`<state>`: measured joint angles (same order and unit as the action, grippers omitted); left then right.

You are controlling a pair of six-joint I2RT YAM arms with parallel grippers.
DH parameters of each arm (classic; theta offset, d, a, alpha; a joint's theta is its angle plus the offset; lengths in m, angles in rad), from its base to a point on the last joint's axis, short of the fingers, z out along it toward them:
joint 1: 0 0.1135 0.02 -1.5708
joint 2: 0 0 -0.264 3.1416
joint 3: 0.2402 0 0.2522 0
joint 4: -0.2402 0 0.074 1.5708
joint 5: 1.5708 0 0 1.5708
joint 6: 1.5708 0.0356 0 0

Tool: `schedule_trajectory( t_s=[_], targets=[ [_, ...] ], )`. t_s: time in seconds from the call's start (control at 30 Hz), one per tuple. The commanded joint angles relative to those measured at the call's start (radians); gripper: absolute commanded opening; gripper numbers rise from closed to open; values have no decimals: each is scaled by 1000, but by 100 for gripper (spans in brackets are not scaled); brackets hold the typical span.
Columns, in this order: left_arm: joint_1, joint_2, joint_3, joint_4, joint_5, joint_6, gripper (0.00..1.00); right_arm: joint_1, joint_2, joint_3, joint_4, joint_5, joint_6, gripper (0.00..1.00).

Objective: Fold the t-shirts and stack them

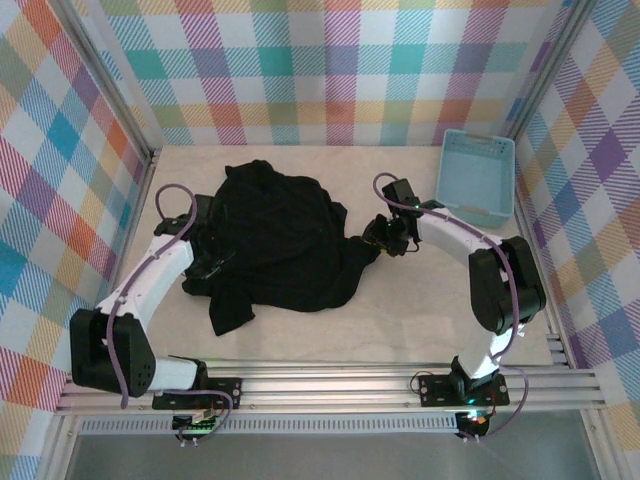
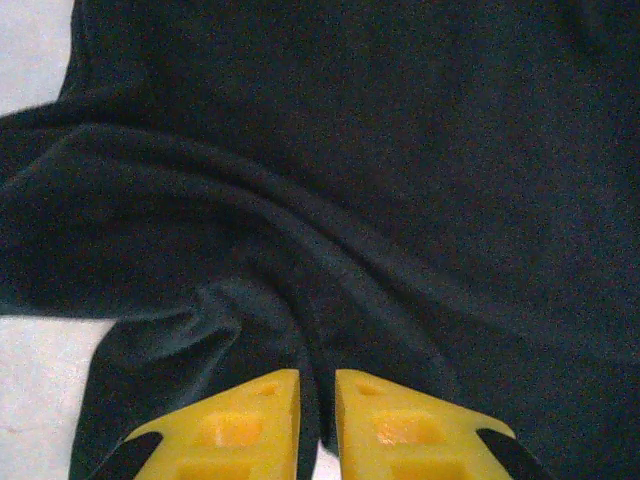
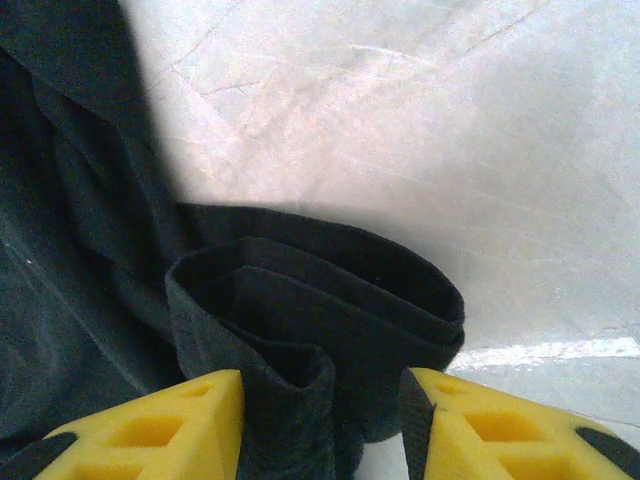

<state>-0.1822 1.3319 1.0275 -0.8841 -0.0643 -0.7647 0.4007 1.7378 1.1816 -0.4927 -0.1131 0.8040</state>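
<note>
Though crumpled, t-shirt (image 1: 275, 235) on table (image 1: 400, 330).

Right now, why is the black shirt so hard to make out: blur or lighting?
Mostly lighting. Top view: sharp and evenly lit, but the shirt swallows light, so folds barely show. Left wrist view: dim and grainy, folds only faint ridges. Right wrist view: the pale table glares bright, leaving the cloth beside it near black.
</note>
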Motion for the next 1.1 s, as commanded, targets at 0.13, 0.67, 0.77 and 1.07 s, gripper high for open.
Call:
schedule_trajectory(
  t_s=[0.13, 0.67, 0.77, 1.07],
  targets=[
    [-8, -184, -153, -84, 64, -41, 21, 16, -35, -19, 12, -21, 44, 39],
    [-10, -301, -268, -204, 48, -76, 35, 18, -64, -102, 157, -49, 131, 0],
    [-9, -349, -311, -224, 34, -105, 42, 15, -128, -100, 136, 8, 125, 0],
    [-21, -340, -380, -69, 157, -173, 48, -76, -240, -3, -12, 71, 25, 0]
  ],
)
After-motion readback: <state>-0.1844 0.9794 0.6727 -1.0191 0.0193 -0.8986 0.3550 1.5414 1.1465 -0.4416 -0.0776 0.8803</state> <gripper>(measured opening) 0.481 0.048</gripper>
